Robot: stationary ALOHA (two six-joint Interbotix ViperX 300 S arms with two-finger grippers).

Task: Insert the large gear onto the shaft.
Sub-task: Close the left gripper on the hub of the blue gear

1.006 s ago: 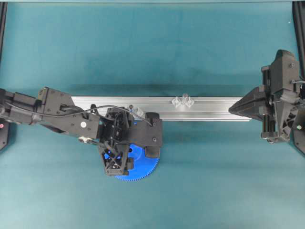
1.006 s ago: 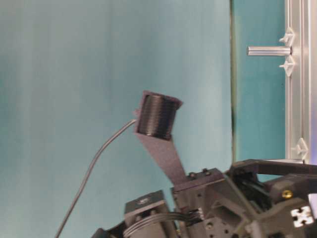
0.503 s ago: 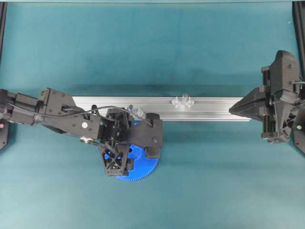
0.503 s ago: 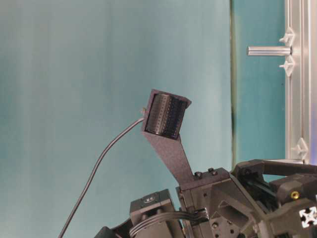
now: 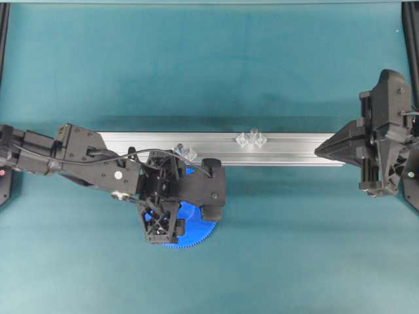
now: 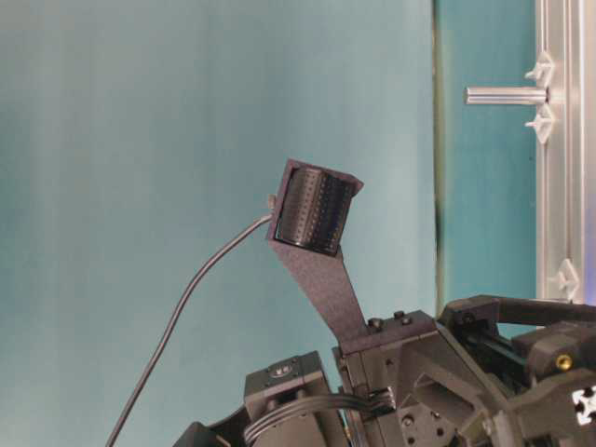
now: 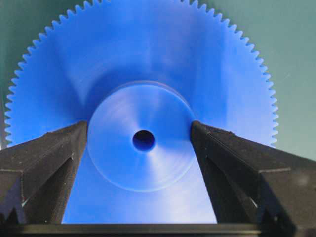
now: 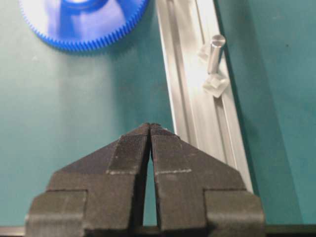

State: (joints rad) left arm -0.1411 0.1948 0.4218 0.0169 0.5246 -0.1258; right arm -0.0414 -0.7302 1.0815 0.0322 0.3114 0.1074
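The large gear (image 7: 143, 59) lies flat on the teal mat, a bright-blue toothed disc with a raised hub (image 7: 140, 163) and a small centre hole. My left gripper (image 7: 139, 129) hangs over it, open, one finger on each side of the hub, right at its edges. From overhead the left arm covers most of the gear (image 5: 198, 227). The shaft (image 5: 253, 135) stands on its clear cross mount on the rail, and shows again as the shaft (image 8: 216, 51) and the shaft (image 6: 507, 95). My right gripper (image 8: 149, 126) is shut on nothing, at the rail's right end (image 5: 322, 150).
A long aluminium rail (image 5: 288, 149) runs across the middle of the mat. A second, darker-tipped pin (image 5: 178, 148) on its own clear mount stands on the rail just behind the left wrist. The gear's rim (image 8: 86, 42) lies left of the rail in the right wrist view.
My left arm has shifted slightly to the right and toward the near side over the gear, jaws still wide. The gear, the shaft and the right arm have stayed where they were.
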